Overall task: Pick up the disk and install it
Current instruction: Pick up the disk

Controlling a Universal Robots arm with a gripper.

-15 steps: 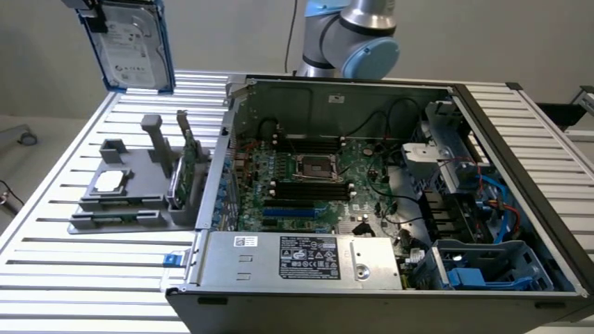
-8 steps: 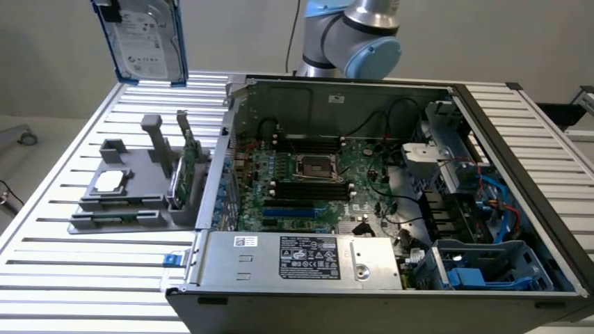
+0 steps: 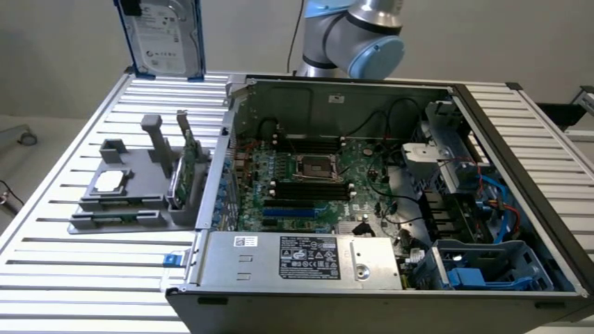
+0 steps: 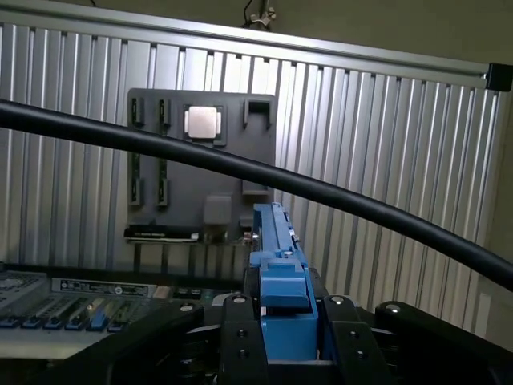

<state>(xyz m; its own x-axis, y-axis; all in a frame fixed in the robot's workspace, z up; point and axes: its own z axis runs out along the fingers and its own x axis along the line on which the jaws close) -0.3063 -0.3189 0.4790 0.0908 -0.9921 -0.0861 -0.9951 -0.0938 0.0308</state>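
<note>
The disk, a silver drive with a white label in a blue carrier, hangs upright in the air over the far left part of the table in the exterior view. In the wrist view I look along the disk's blue carrier edge, which sits clamped between the black fingers of my gripper. The gripper is shut on the disk. The open computer case lies to the exterior view's right of the disk, well below it.
A grey fixture on the slatted table carries a small silver chip and an upright green card. A blue drive cage sits in the case's near right corner. A black cable crosses the wrist view.
</note>
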